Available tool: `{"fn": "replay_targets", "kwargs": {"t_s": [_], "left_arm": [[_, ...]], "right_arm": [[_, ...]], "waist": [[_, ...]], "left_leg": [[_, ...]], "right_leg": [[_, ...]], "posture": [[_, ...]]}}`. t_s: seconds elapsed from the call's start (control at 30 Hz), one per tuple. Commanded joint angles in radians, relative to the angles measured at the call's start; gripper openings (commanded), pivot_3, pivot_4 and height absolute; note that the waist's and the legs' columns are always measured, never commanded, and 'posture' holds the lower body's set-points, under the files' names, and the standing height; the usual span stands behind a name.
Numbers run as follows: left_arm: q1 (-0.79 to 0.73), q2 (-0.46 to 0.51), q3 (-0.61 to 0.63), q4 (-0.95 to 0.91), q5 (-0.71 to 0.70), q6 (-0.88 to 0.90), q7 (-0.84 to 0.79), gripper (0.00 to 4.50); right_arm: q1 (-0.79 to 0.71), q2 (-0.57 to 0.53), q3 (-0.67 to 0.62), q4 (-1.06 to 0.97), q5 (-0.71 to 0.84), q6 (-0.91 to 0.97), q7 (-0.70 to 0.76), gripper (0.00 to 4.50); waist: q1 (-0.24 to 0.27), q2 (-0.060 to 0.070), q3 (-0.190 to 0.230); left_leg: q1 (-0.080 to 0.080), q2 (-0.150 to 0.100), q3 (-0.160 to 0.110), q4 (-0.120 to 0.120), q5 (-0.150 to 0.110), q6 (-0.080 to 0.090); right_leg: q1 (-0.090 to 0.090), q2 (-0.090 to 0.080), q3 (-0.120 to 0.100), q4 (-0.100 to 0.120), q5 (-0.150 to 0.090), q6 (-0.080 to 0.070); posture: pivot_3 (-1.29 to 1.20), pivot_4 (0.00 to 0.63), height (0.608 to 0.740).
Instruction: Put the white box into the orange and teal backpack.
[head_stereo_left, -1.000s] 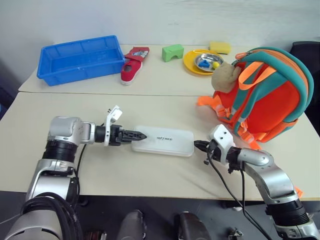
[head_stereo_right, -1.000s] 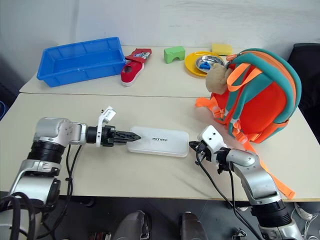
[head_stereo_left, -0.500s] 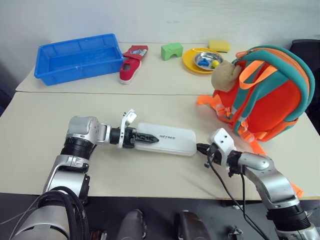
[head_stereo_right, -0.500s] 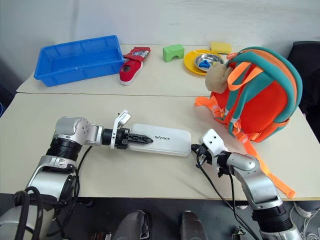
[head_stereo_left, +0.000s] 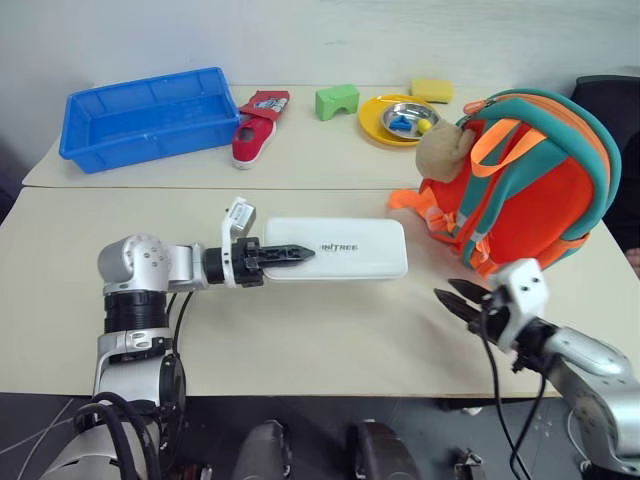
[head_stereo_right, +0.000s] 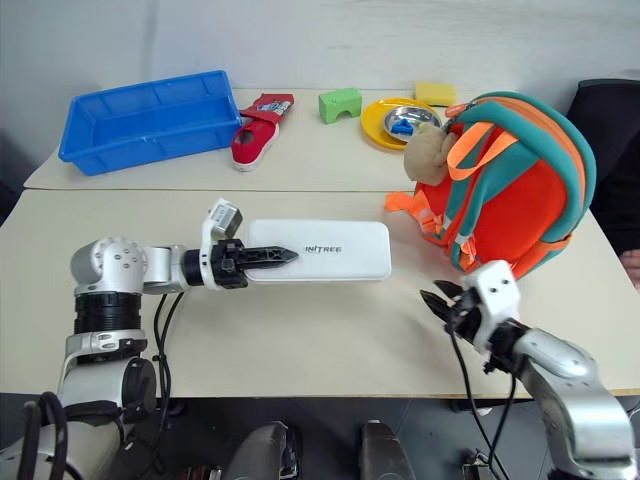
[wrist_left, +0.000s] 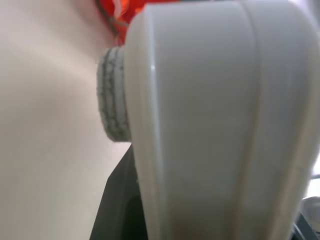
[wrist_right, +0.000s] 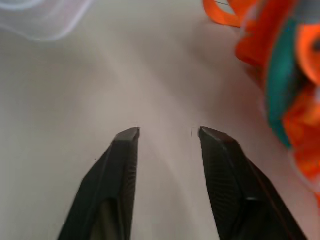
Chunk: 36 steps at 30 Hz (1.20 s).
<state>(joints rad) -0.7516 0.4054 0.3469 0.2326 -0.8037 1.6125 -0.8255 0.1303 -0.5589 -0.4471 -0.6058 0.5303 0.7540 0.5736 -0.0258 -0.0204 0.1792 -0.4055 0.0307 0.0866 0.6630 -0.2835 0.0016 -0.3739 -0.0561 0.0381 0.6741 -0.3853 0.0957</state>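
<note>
Left tool (head_stereo_left: 290, 253) clamped on the box's (head_stereo_left: 350, 248) end, right tool (wrist_right: 165, 135) spread open beside the backpack (head_stereo_left: 530, 185)

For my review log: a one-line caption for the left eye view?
Left gripper shut on the white box; right gripper open beside the backpack.

2 beige tables (head_stereo_left: 330, 165) pushed together before a plain white wall (head_stereo_left: 330, 35)

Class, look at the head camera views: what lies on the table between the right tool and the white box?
Nothing: bare tabletop separates the right tool from the white box, as the left eye view shows.
</note>
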Motion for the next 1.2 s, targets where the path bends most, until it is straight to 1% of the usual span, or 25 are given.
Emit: {"fn": "replay_targets", "kwargs": {"t_s": [0.03,0.13,0.17,0.33,0.43,0.5,0.57,0.67,0.83,0.87,0.93,0.97,1.07,1.13,1.2], "left_arm": [[-0.007,-0.006,0.071,-0.067,-0.113,0.002,0.079,1.27],[-0.019,-0.021,0.117,-0.080,-0.121,0.002,0.164,1.27],[-0.024,-0.031,0.134,-0.092,-0.106,-0.001,0.191,1.27],[-0.041,-0.052,0.201,-0.104,-0.107,-0.032,0.256,1.27],[-0.044,-0.051,0.203,-0.108,-0.103,-0.060,0.279,1.27],[-0.054,-0.053,0.207,-0.110,-0.109,-0.071,0.290,1.27],[-0.058,-0.054,0.206,-0.120,-0.116,-0.078,0.298,1.27],[-0.048,-0.051,0.193,-0.147,-0.123,-0.092,0.297,1.27],[-0.041,-0.052,0.204,-0.155,-0.119,-0.116,0.317,1.27],[-0.040,-0.049,0.203,-0.156,-0.120,-0.117,0.318,1.27],[-0.040,-0.040,0.202,-0.156,-0.124,-0.126,0.313,1.27],[-0.041,-0.032,0.197,-0.157,-0.125,-0.134,0.306,1.27],[-0.057,-0.001,0.185,-0.143,-0.129,-0.163,0.273,1.27],[-0.070,0.024,0.165,-0.128,-0.121,-0.194,0.246,1.27],[-0.075,0.047,0.133,-0.119,-0.117,-0.224,0.210,1.27]], "right_arm": [[-0.070,0.002,-0.124,-0.045,0.109,0.059,-0.082,3.25],[-0.193,0.009,-0.128,0.006,0.159,0.103,-0.153,4.32],[-0.231,0.017,-0.116,0.027,0.172,0.114,-0.170,4.47],[-0.425,0.058,-0.013,0.172,0.168,0.109,-0.217,4.47],[-0.527,0.067,0.059,0.292,0.105,0.052,-0.229,4.47],[-0.620,0.092,0.078,0.412,0.073,0.001,-0.248,4.47],[-0.670,0.098,0.086,0.494,0.051,-0.038,-0.245,4.47],[-0.667,0.082,0.103,0.530,0.021,-0.073,-0.218,3.92],[-0.640,0.070,0.120,0.500,0.025,-0.083,-0.168,2.35],[-0.633,0.063,0.124,0.482,0.033,-0.079,-0.151,1.95],[-0.610,0.042,0.131,0.420,0.078,-0.046,-0.092,1.36],[-0.591,0.024,0.134,0.374,0.117,-0.018,-0.053,0.95],[-0.526,-0.048,0.118,0.236,0.251,0.064,0.061,0.06],[-0.476,-0.106,0.085,0.161,0.341,0.105,0.129,0.03],[-0.437,-0.159,0.045,0.116,0.430,0.149,0.165,0.03]], "waist": [[-0.005,-0.001,0.000],[-0.005,-0.001,0.000],[-0.003,-0.001,0.000],[-0.003,-0.001,0.000],[-0.003,-0.001,0.001],[-0.004,-0.001,0.001],[-0.003,-0.001,0.001],[-0.002,-0.001,0.001],[-0.005,-0.001,0.001],[-0.006,-0.001,0.001],[-0.004,-0.001,0.001],[-0.005,-0.001,0.001],[-0.003,-0.001,0.001],[-0.002,-0.001,0.001],[-0.001,-0.001,0.001]], "left_leg": [[0.000,0.000,0.000,0.000,0.000,0.000],[0.002,0.000,0.000,0.000,0.001,-0.002],[0.002,0.001,0.000,-0.001,0.002,-0.003],[0.001,0.001,-0.001,-0.002,0.003,-0.004],[0.000,0.001,-0.001,-0.002,0.003,-0.004],[0.000,0.000,-0.001,-0.002,0.003,-0.003],[0.000,0.000,0.000,-0.002,0.004,-0.003],[0.000,0.000,-0.001,-0.003,0.004,-0.003],[-0.001,0.000,-0.001,-0.003,0.004,-0.003],[0.000,0.000,0.000,-0.003,0.004,-0.003],[0.000,0.001,-0.001,-0.004,0.004,-0.004],[-0.001,0.001,-0.001,-0.004,0.004,-0.004],[-0.001,0.001,-0.001,-0.005,0.004,-0.004],[-0.001,0.001,-0.001,-0.006,0.004,-0.004],[-0.001,0.001,-0.001,-0.007,0.004,-0.005]], "right_leg": [[0.000,0.000,0.000,0.000,0.000,0.000],[0.000,0.001,0.000,0.002,0.000,0.000],[0.000,0.001,0.000,0.002,0.000,0.000],[-0.002,0.002,-0.001,0.000,0.000,0.000],[-0.002,0.002,-0.001,0.000,0.000,0.000],[-0.002,0.001,-0.001,0.000,0.000,0.000],[-0.002,0.001,-0.001,0.000,0.000,0.000],[-0.002,0.001,-0.002,0.000,0.000,0.000],[-0.002,0.001,-0.002,0.000,0.000,0.000],[-0.002,0.001,-0.002,0.000,0.000,0.000],[-0.002,0.001,-0.002,0.000,0.000,0.000],[-0.003,0.001,-0.002,-0.001,0.000,0.000],[-0.003,0.002,-0.002,-0.001,0.000,0.000],[-0.003,0.002,-0.002,-0.002,0.000,0.000],[-0.002,0.002,-0.003,-0.004,0.000,0.000]], "posture": [[0.00,0.150,0.740],[0.00,0.150,0.740],[0.00,0.150,0.740],[0.00,0.150,0.740],[0.00,0.150,0.740],[0.00,0.150,0.740],[0.00,0.150,0.740],[0.00,0.150,0.740],[0.00,0.150,0.740],[0.00,0.150,0.740],[0.00,0.150,0.740],[0.00,0.150,0.740],[0.00,0.150,0.740],[0.00,0.150,0.740],[0.00,0.150,0.740]]}}
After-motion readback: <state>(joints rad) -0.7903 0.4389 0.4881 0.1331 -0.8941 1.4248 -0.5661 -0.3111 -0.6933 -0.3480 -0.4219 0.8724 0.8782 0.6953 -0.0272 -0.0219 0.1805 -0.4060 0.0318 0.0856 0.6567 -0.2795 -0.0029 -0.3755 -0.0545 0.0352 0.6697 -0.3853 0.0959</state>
